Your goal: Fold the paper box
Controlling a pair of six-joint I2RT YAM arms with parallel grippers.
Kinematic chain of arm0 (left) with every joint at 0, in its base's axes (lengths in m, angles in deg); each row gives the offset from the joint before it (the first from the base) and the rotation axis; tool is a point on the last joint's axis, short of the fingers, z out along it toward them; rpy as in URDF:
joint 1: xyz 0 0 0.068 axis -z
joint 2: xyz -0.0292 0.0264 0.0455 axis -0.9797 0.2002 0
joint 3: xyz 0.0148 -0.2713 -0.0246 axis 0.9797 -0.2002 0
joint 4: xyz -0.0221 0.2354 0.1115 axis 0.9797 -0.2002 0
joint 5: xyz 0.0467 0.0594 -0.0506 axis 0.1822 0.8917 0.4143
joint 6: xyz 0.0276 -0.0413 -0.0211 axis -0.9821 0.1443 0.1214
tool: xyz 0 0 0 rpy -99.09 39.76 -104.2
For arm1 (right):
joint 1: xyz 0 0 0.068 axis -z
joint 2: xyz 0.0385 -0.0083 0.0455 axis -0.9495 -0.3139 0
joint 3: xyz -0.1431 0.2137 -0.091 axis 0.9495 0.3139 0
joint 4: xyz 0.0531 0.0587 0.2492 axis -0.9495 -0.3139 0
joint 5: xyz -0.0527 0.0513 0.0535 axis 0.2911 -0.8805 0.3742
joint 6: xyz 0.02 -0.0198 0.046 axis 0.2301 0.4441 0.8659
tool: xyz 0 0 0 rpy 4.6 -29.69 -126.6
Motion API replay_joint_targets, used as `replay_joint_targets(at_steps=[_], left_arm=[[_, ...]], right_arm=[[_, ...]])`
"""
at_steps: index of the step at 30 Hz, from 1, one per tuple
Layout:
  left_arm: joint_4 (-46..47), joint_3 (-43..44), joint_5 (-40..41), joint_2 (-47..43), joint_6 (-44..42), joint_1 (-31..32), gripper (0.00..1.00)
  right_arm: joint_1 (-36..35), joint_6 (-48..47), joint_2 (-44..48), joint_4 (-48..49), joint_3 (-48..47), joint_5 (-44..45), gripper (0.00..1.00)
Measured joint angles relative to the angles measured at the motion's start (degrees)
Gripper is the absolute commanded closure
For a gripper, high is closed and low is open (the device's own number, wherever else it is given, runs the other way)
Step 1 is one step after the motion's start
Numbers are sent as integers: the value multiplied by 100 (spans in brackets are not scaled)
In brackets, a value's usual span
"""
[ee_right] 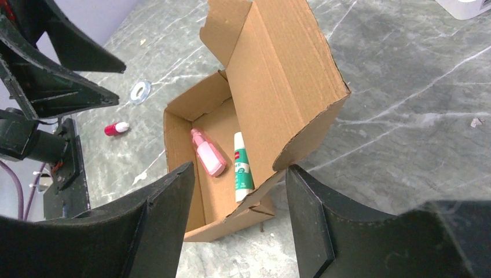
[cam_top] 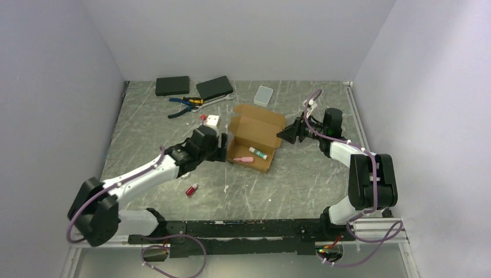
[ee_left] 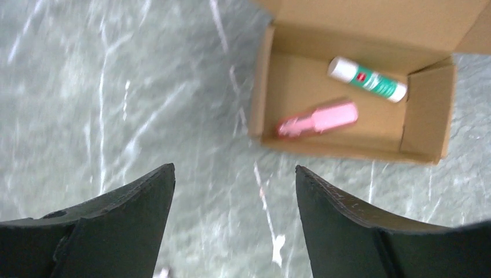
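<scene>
Marbled desk point(cam_top: 289, 179); paper box point(cam_top: 255, 124) holds pink bottle point(ee_left: 317, 119), green tube point(ee_left: 367, 79); my left pincer point(ee_left: 234, 169) and right pincer point(ee_right: 238, 168) gape; pliers point(cam_top: 185, 105) show only overhead

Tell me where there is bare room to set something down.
Bare tabletop lies on the paper box's near side, between the red bottle and the right arm. The far edge is crowded: two black boxes, pliers, a translucent case.

In the left wrist view the top edge cuts off the lid of the box point(ee_left: 301, 87), and the pink bottle point(ee_left: 317, 119) inside is blurred. In the right wrist view only a corner of the white case point(ee_right: 469, 6) shows at the upper right. The label of the tube point(ee_right: 241, 168) is too small to read
</scene>
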Motion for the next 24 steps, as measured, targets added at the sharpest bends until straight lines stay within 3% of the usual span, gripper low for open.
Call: replay_joint_targets(at_steps=[6,11,18,24], left_arm=[[-1187,-645,11,-1165,848,-63,26],[-2409,-680,20,-1764,1565,-63,32],[-3663,-608,101,-1360,2188,-61,45],[-3906,-608,422,-785,2428,-61,45]], right_arm=[[0,-4,0,0,-2,-48,37],[0,-7,0,-2,-4,-87,37],[0,-7,0,-2,-7,-87,37],[0,-7,0,-2,-7,-92,37]])
